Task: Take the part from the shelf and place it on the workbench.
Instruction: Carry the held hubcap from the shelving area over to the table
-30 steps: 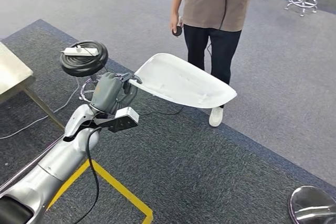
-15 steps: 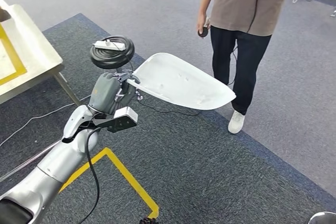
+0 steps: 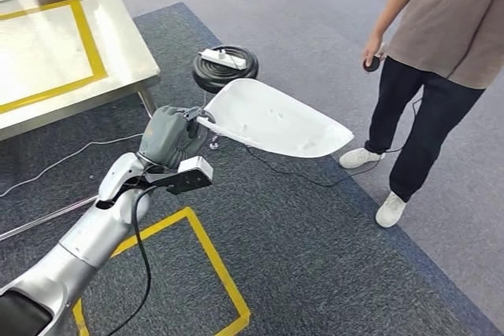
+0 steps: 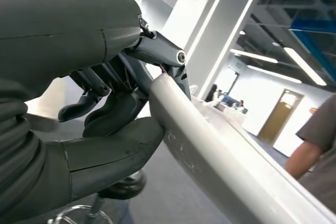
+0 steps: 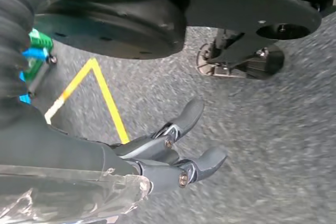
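Holding: left robot hand [image 3: 168, 136] grips white part [image 3: 276, 120] by its near end
Axis: part juts rightward
Table [image 3: 127, 53]: ahead-left
Right robot hand [image 5: 174, 150]: empty, fingers apart

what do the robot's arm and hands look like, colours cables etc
The left arm is a silver, rounded metal shell with a black cable looping along it and a small grey-and-white camera box at the wrist. The left hand is matte grey with darker linked fingers and a ribbed grey wrist cover. The right hand has the same dark grey fingers.
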Controlling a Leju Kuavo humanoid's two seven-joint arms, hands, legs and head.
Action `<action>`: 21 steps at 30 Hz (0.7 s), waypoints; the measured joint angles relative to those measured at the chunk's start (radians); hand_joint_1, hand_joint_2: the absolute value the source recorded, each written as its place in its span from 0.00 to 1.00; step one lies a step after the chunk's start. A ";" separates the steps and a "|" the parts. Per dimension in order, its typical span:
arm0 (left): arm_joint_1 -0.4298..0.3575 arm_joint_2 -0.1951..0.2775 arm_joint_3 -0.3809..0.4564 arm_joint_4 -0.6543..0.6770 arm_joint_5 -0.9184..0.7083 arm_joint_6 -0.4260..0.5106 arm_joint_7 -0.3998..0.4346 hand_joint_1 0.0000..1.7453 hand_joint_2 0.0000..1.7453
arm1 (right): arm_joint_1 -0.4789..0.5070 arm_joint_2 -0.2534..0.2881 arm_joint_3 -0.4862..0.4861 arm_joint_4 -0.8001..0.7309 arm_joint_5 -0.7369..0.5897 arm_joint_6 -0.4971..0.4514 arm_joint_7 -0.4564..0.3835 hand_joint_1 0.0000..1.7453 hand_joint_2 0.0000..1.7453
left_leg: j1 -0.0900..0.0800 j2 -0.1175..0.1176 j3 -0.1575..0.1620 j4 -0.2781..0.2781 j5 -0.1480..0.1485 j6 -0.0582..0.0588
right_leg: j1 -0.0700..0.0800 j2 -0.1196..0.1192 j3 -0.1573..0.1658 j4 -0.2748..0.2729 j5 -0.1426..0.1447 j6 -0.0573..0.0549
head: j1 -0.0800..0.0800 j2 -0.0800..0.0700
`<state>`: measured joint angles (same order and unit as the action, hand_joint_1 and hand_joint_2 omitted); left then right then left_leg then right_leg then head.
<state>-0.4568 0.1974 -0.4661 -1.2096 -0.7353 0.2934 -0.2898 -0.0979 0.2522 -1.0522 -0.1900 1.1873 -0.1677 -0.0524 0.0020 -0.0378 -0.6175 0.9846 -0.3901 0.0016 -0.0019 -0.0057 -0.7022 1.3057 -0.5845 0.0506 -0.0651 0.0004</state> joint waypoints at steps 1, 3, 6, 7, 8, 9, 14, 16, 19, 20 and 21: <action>0.000 0.000 -0.001 0.002 0.000 -0.002 0.002 1.00 1.00 | -0.002 0.000 0.000 0.000 0.000 0.000 0.000 0.00 1.00 | 0.001 -0.014 0.001 0.001 0.000 -0.001 | -0.001 0.004 0.015 -0.040 0.033 -0.001 | 0.000 0.000; -0.003 -0.002 -0.001 0.005 0.001 -0.004 0.007 1.00 1.00 | 0.000 0.000 0.000 0.000 0.001 -0.001 0.001 0.00 1.00 | 0.003 -0.044 -0.001 0.006 0.000 -0.009 | -0.009 0.046 0.070 -0.173 0.104 0.000 | 0.001 0.000; -0.009 -0.003 -0.001 0.008 0.003 -0.008 0.012 1.00 1.00 | 0.003 0.000 0.000 0.000 0.000 -0.002 0.002 0.00 1.00 | 0.006 -0.079 -0.014 0.010 0.006 -0.028 | -0.015 0.096 0.110 -0.260 0.125 -0.011 | 0.002 0.000; -0.009 -0.002 -0.001 0.009 0.004 -0.011 0.013 1.00 1.00 | 0.002 0.000 0.000 0.000 0.000 -0.002 0.002 0.00 1.00 | 0.008 -0.089 -0.017 0.007 0.010 -0.035 | -0.014 0.087 0.111 -0.263 0.126 -0.019 | 0.002 0.000; -0.009 -0.001 -0.001 0.010 0.005 -0.014 0.013 1.00 1.00 | 0.001 0.000 0.000 0.000 0.000 -0.002 0.002 0.00 1.00 | 0.009 -0.086 -0.019 0.005 0.011 -0.041 | -0.013 0.076 0.113 -0.265 0.129 -0.027 | 0.002 0.000; -0.011 0.000 -0.001 0.011 0.008 -0.018 0.014 1.00 1.00 | 0.000 0.001 0.000 0.000 -0.001 -0.002 0.002 0.00 1.00 | 0.008 -0.067 -0.024 0.013 0.005 -0.047 | -0.014 0.066 0.115 -0.268 0.131 -0.035 | -0.002 0.000; -0.022 0.001 0.000 0.015 0.014 -0.028 0.018 1.00 1.00 | 0.007 0.001 0.000 0.000 -0.001 -0.003 0.003 0.00 1.00 | 0.006 0.024 -0.148 0.262 -0.108 -0.062 | -0.010 -0.001 0.117 -0.274 0.132 -0.054 | -0.017 0.000; -0.022 0.002 0.000 0.018 0.014 -0.031 0.018 1.00 1.00 | 0.008 0.001 0.000 0.000 -0.001 -0.003 0.003 0.00 1.00 | 0.006 0.027 -0.142 0.251 -0.081 -0.062 | -0.009 -0.028 0.119 -0.274 0.130 -0.053 | -0.017 0.000; -0.027 0.002 0.000 0.019 0.014 -0.031 0.018 1.00 1.00 | 0.007 0.001 0.000 0.000 -0.001 -0.002 0.003 0.00 1.00 | -0.001 0.086 -0.040 0.070 -0.002 -0.051 | -0.003 -0.061 0.126 -0.273 0.121 -0.045 | -0.019 0.000; -0.030 0.001 0.000 0.019 0.014 -0.031 0.018 1.00 1.00 | 0.006 0.001 0.000 0.000 -0.001 -0.002 0.003 0.00 1.00 | -0.004 0.105 -0.019 0.030 0.006 -0.045 | 0.001 -0.070 0.129 -0.273 0.118 -0.040 | -0.018 0.000; -0.031 0.001 0.000 0.019 0.014 -0.030 0.019 1.00 1.00 | 0.006 0.001 0.000 0.000 -0.001 -0.002 0.003 0.00 1.00 | -0.007 0.113 -0.010 0.012 0.005 -0.039 | 0.005 -0.081 0.132 -0.274 0.115 -0.035 | -0.018 0.000</action>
<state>-0.4879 0.1987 -0.4662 -1.1902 -0.7213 0.2632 -0.2713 -0.0917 0.2529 -1.0525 -0.1901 1.1865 -0.1701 -0.0490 -0.0054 0.0750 -0.6277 0.9964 -0.3851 -0.0372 0.0029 -0.0864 -0.5703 1.0322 -0.4694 0.0155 -0.0833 0.0006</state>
